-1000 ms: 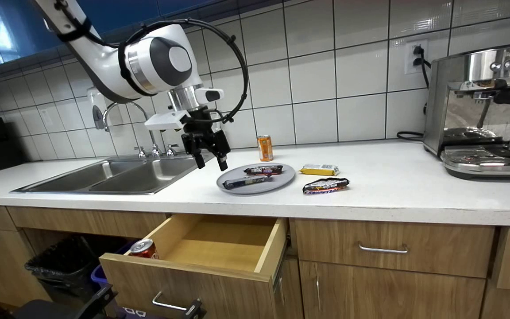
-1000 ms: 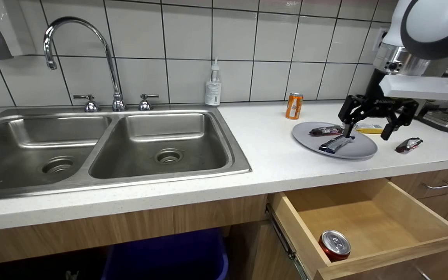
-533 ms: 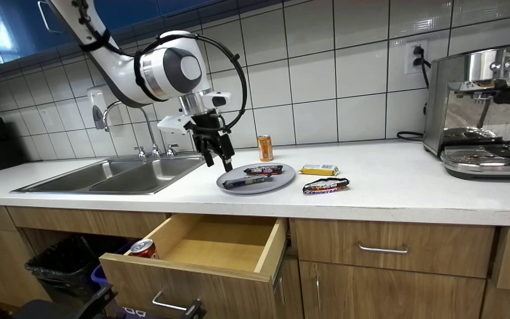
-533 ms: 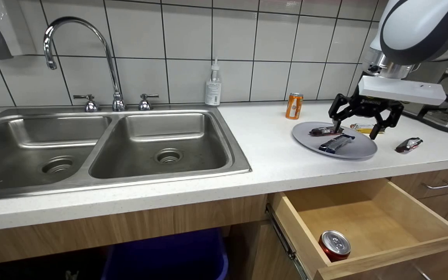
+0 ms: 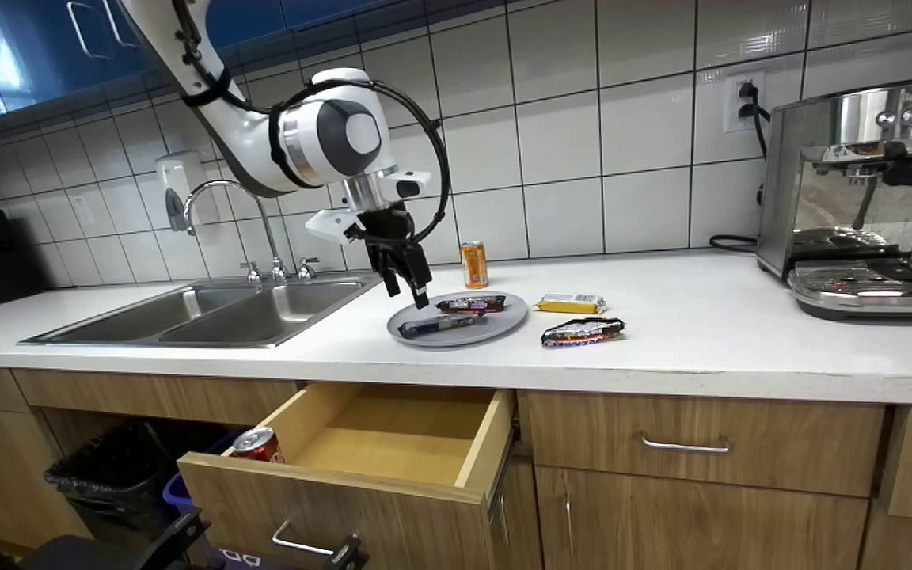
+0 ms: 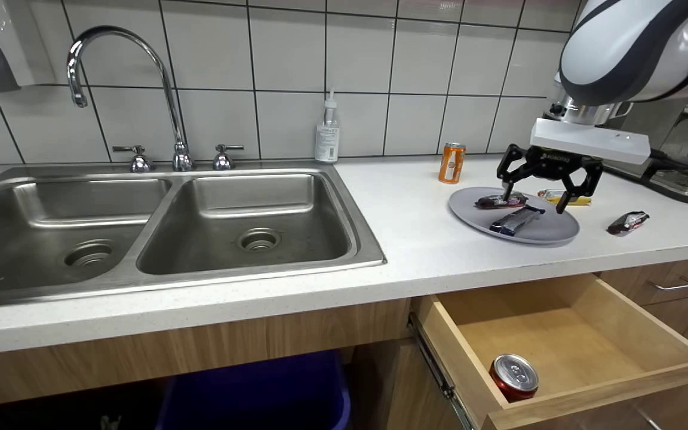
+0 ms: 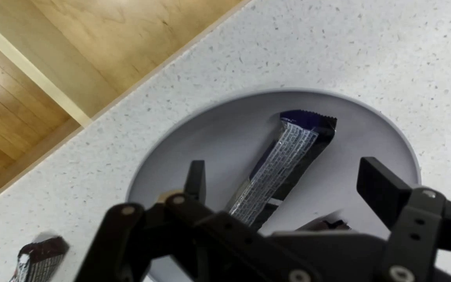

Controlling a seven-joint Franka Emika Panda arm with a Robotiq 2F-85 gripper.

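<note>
Fingers [image 7: 382,192] are spread wide, nothing held, above the plate [image 7: 210,141], with the dark-blue snack bar [image 7: 284,166] lying on it below them; an approach looks to be in hand, so centring and lowering would be called for before any grip.

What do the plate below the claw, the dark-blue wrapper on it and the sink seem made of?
Plate: matte grey, plastic or ceramic; its even, dull surface leaves that open.
Wrapper: probably thin plastic film, glossy, given the serrated end and bright highlights.
Sink: likely stainless steel, satin, from its silvery tone and soft reflections.
</note>
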